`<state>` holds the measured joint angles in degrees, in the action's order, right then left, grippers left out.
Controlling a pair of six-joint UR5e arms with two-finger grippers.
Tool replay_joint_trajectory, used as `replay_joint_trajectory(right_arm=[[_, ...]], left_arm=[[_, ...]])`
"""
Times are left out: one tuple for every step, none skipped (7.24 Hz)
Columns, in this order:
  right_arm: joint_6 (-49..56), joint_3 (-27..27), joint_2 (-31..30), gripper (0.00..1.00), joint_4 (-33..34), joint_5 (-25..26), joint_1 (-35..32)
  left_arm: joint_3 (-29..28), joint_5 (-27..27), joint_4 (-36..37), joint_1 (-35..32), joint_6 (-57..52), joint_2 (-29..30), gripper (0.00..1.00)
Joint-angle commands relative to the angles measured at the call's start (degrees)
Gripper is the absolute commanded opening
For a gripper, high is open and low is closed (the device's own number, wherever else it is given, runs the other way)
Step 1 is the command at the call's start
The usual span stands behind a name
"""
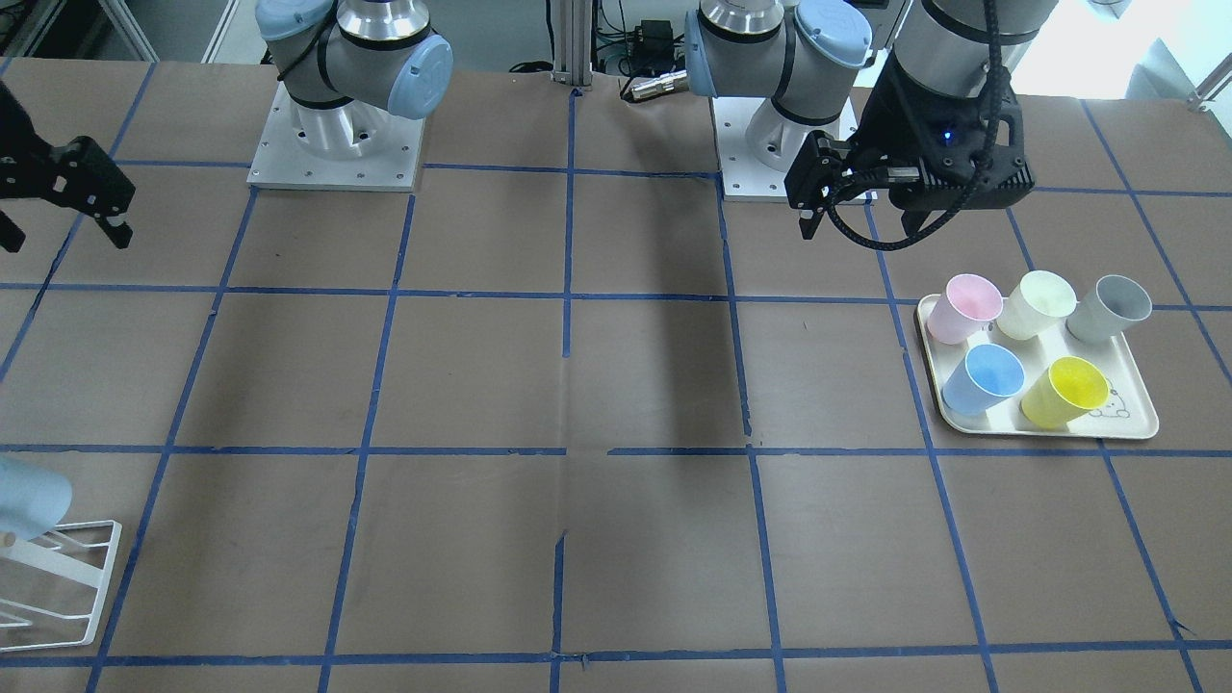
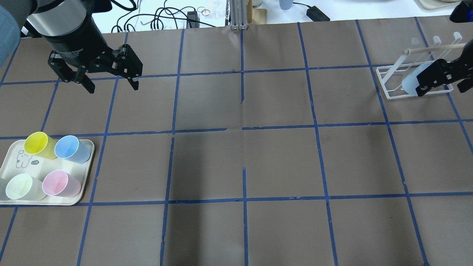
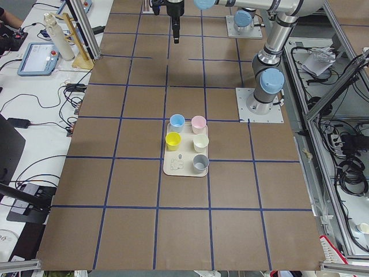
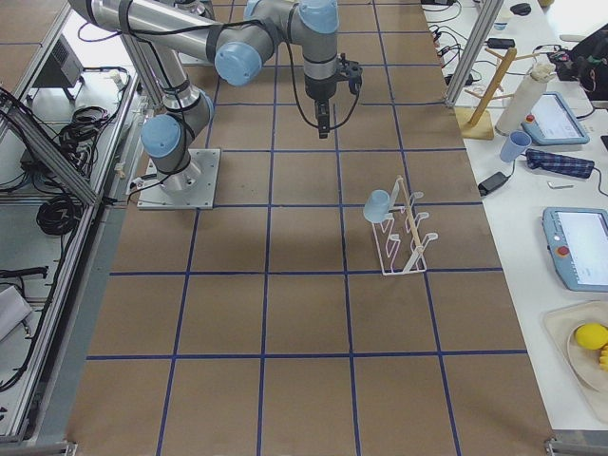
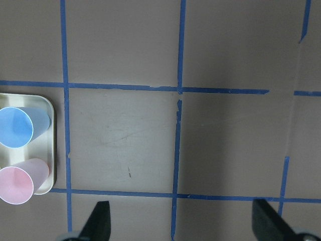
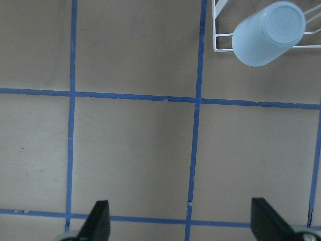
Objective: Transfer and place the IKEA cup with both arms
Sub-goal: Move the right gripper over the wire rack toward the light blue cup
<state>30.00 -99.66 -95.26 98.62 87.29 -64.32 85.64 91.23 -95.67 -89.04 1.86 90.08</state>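
Both left gripper (image 2: pixel 112 87) and right gripper (image 2: pixel 440 88) empty, jaws wide apart; IKEA cup (image 6: pixel 268 34) on rack (image 2: pixel 385 87).

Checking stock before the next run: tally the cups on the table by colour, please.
pink cup: 1
pale yellow cup: 1
grey cup: 1
sky-blue cup: 1
bright yellow cup: 1
pale ice-blue IKEA cup, on the rack: 1
Total: 6 cups, five of them on the tray.

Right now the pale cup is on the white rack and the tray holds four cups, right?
No, five: the pale cup is on the white rack, but the tray holds five cups, pink, cream, grey, blue, yellow. The front-facing view shows them.
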Motion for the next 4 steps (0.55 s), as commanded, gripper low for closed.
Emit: replay_joint_trajectory(right_arm=[[6.0, 0.1, 6.0, 1.00, 8.6, -0.4, 2.4], [6.6, 0.3, 9.1, 1.00, 11.9, -0.5, 2.4], [7.0, 0.3, 11.9, 1.00, 15.8, -0.4, 2.4], [10.0, 0.5, 14.0, 1.00, 18.8, -0.5, 2.5]], left_arm=[[0.0, 0.0, 0.0, 0.0, -0.1, 0.0, 1.00], [0.0, -0.1, 0.1, 0.0, -0.5, 0.0, 1.00], [0.0, 0.0, 0.1, 0.0, -0.5, 0.0, 1.00], [0.0, -0.1, 0.1, 0.0, -0.5, 0.0, 1.00]])
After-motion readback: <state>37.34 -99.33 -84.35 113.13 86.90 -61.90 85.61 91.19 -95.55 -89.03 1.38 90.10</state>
